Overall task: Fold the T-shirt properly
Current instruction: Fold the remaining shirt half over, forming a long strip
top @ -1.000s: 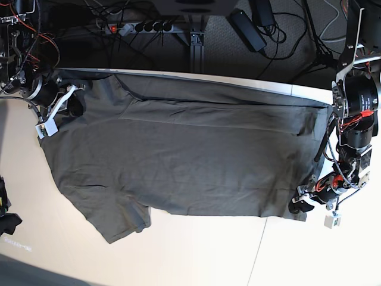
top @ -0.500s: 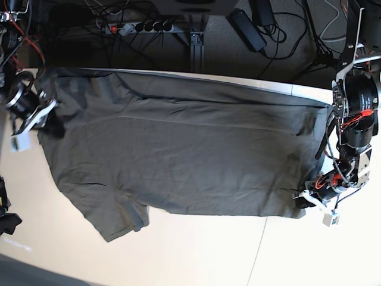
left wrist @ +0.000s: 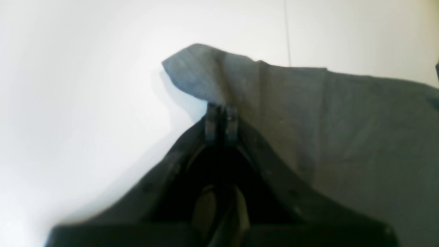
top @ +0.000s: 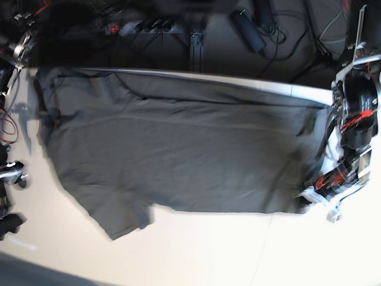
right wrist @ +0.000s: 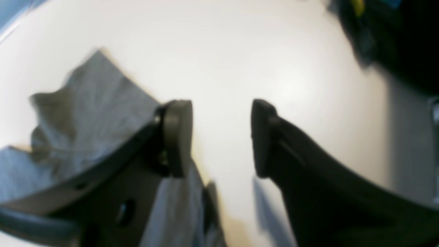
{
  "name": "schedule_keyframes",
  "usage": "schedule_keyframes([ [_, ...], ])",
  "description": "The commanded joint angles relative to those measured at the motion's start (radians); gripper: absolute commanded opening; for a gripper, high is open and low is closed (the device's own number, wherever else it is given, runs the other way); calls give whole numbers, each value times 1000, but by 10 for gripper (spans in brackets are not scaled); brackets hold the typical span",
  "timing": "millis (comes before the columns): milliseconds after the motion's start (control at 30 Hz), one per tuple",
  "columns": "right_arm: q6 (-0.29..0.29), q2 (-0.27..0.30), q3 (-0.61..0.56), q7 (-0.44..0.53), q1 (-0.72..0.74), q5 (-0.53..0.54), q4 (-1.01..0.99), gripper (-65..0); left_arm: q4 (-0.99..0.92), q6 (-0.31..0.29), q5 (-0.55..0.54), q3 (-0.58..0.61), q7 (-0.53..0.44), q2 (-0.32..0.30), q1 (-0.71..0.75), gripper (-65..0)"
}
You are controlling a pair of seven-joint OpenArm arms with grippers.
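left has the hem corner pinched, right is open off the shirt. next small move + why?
Probably bring the right gripper back onto the T-shirt edge beside it and close. Its jaws stand open over bare table, with cloth only at the left finger. The left gripper is shut on a raised corner, so a fold carried by that arm alone would likely drag the shirt askew.

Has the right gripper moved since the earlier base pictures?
Yes. The right gripper, jaws now open and empty, has left the T-shirt corner and swung over bare table left of the shirt in the base view.
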Motion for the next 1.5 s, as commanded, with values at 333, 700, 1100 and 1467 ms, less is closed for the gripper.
schedule_keyframes([
  [333,68,-39,-80,24,211,6,-383,-313,5,-21,-45,1,45,-8,-17,-650],
  [700,68,-135,-360,20,251,-31,-381,-468,5,-24,-51,1,34,-11,-20,-650],
  [1100,76,-78,-367,-84,223,-28,-160,-650,219,-24,-418,1,317,-125,-2,-650],
  [1467,78,90,-367,-217,-25,180,338,-650,714,-24,-654,1,517,-239,277,-650],
])
